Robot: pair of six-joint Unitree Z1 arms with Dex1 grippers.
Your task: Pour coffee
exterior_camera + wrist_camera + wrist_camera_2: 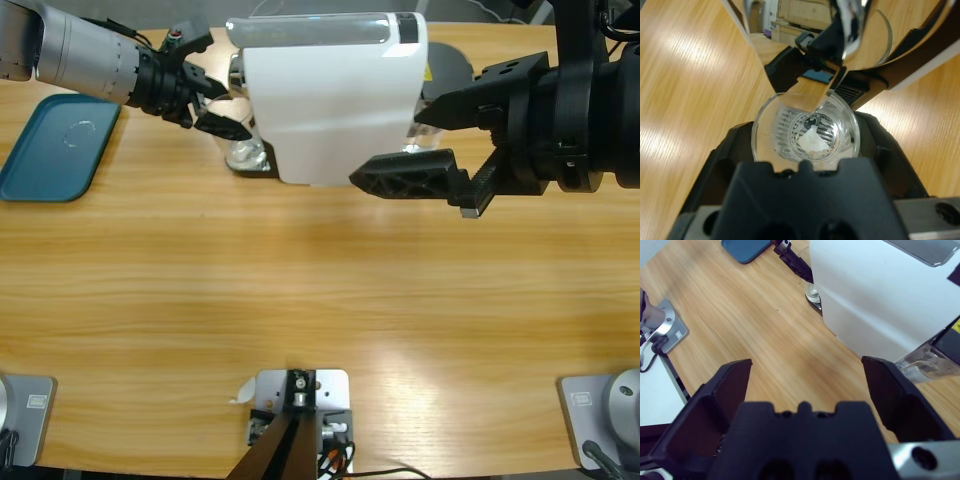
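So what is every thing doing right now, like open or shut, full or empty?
Left gripper: jaws around the glass, on either side of it.
Glass: upright under the spout, no coffee visible.
Right gripper: jaws wide open, holding nothing.
White coffee machine: upright on the table.
Blue tray: flat, nothing on it.

The coffee machine (335,95) stands at the table's (300,290) twelve o'clock edge. A glass (245,152) sits at the machine's eight o'clock, touching its base. A tray (55,145) lies well apart at nine o'clock, near the table's edge.
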